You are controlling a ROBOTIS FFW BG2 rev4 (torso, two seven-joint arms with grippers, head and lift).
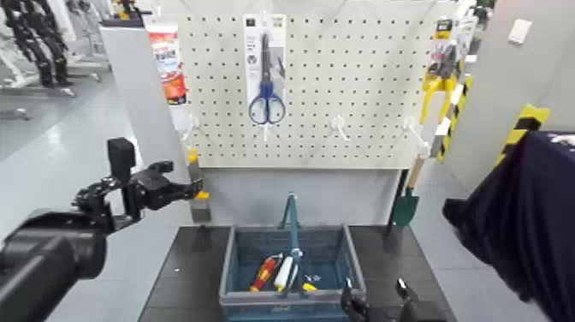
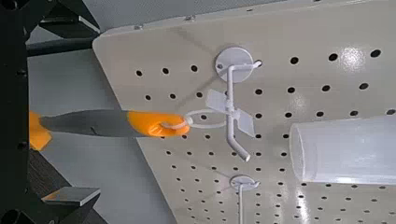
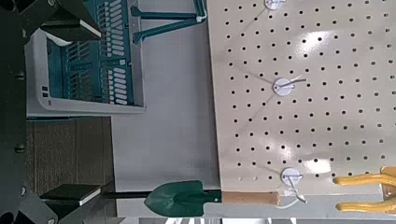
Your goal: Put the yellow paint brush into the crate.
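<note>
Left arm is reaching in from the left side of the head view, its gripper (image 1: 182, 177) at the lower left of the pegboard (image 1: 299, 90), level with the hanging yellow paint brush (image 1: 203, 195). Jaws stand wide apart, one finger to each side of the brush in the left wrist view, so we have it bracketed but nothing gripped. The brush is outside the crate (image 1: 229, 274), well above its rim. Right arm is parked low at the right of the crate, its gripper (image 1: 375, 293) also open and holding nothing. Only the left wrist view gives us the hanging detail: a pale loop (image 2: 207, 119) links the brush's yellow tip to a white hook (image 2: 231, 107) (bristles are cut off there; the head view shows them hanging downward). A clear tube (image 2: 341, 152) shows near the hook in that view as well. The head view gives us the whole crate: red-and-yellow screwdriver (image 1: 263, 274) and a white item (image 1: 284, 272) inside, beside the central handle (image 1: 293, 224). Right wrist view catches just part of the crate, plus the green trowel (image 3: 177, 198) hanging from its own hook (image 3: 292, 176).
</note>
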